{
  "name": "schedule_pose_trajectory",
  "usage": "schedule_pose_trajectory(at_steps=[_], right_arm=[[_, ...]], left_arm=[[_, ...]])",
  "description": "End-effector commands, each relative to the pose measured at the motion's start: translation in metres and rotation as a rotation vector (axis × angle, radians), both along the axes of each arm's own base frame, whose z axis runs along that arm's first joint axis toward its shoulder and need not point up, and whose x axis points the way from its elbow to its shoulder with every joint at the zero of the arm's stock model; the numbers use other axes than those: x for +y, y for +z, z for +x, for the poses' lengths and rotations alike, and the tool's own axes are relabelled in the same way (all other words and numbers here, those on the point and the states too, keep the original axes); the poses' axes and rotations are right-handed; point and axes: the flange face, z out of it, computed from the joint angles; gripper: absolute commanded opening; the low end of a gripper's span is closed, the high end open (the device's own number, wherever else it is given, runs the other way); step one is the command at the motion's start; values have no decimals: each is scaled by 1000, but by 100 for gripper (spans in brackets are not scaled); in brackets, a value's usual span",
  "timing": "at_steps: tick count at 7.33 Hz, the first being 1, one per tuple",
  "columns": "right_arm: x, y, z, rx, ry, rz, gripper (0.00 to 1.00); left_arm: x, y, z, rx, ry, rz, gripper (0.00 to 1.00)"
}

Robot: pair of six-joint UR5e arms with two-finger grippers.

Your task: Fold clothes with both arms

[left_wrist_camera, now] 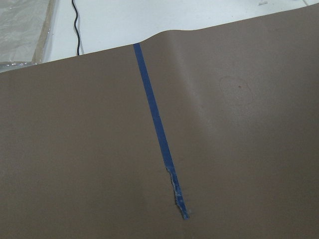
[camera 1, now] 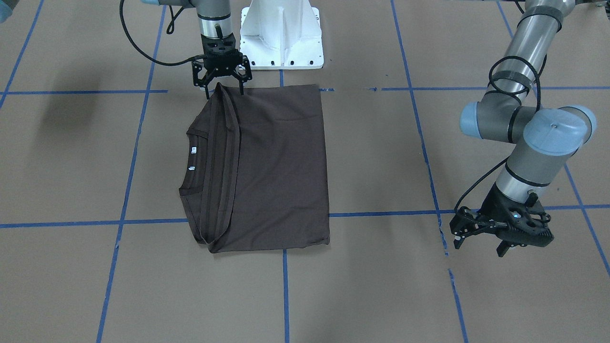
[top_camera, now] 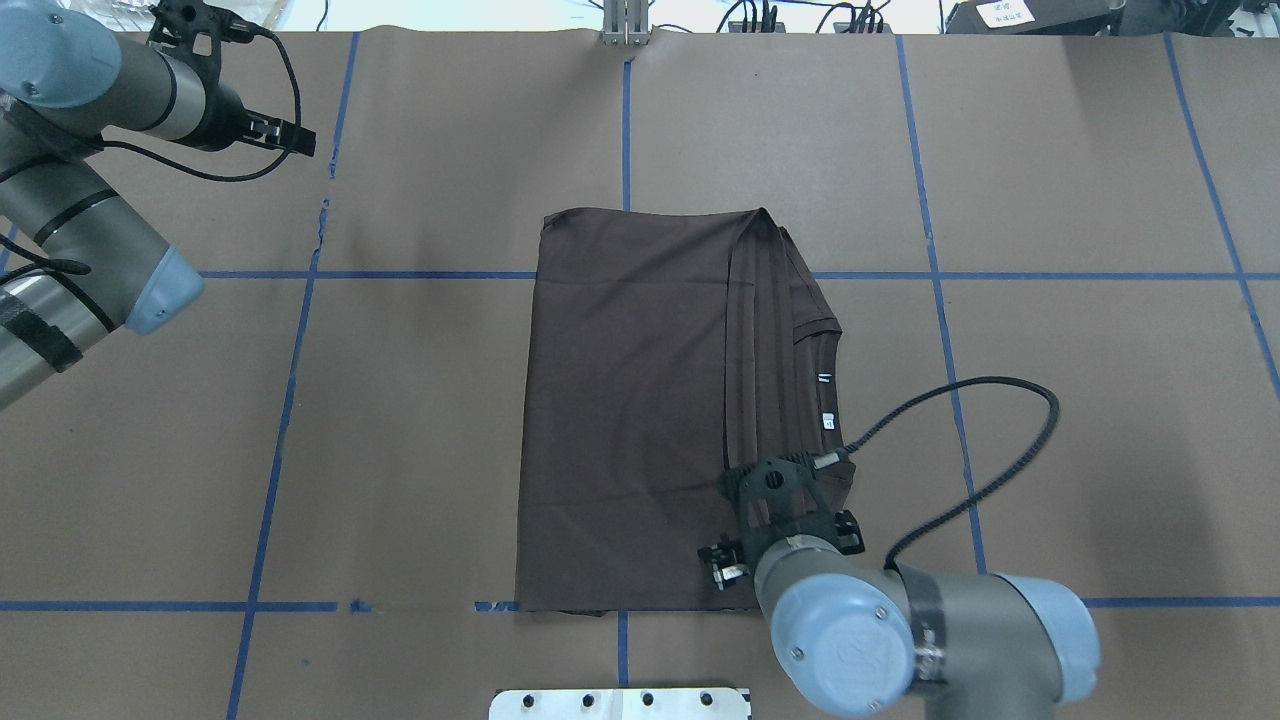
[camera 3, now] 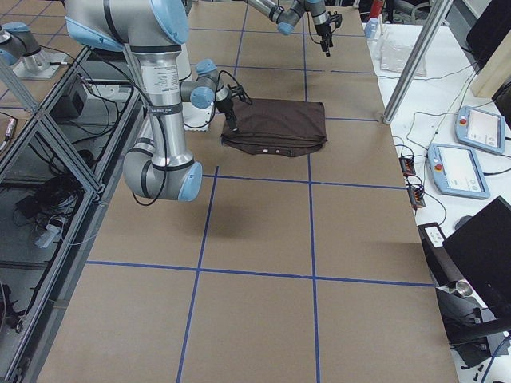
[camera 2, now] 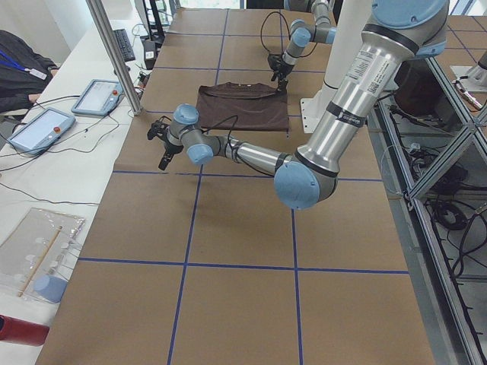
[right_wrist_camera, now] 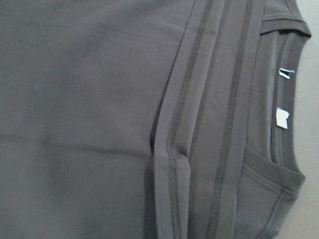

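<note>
The dark grey-brown T-shirt [camera 1: 276, 166] lies folded into a rectangle in the middle of the table [top_camera: 630, 400]. Its hem band is laid over toward the collar, where white neck tags [camera 1: 193, 157] show. My right gripper [camera 1: 224, 93] is open and hangs over the shirt's corner nearest the robot, one finger on each side of the folded hem's tip; it holds nothing. The right wrist view shows mostly the shirt [right_wrist_camera: 89, 99]. My left gripper [camera 1: 479, 245] is open and empty, above bare table far from the shirt. The left wrist view shows mostly paper and tape.
The white pedestal base [camera 1: 281, 38] stands just behind the shirt's near edge. Blue tape lines [camera 1: 381, 214] grid the brown paper table. A side bench beyond the far edge holds teach pendants [camera 2: 99, 95], with a metal post [camera 2: 114, 53] beside it.
</note>
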Motion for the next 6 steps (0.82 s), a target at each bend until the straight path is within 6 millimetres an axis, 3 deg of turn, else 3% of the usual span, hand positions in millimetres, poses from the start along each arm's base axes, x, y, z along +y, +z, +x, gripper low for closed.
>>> schedule_pose_trajectory(at_steps=[1, 6], right_arm=[[-24, 8, -21, 59, -31, 7, 100], [-23, 23, -18, 149, -77, -20, 100]], left_arm=[[0, 0, 0, 0, 0, 0, 100], [0, 1, 0, -1, 0, -1, 100]])
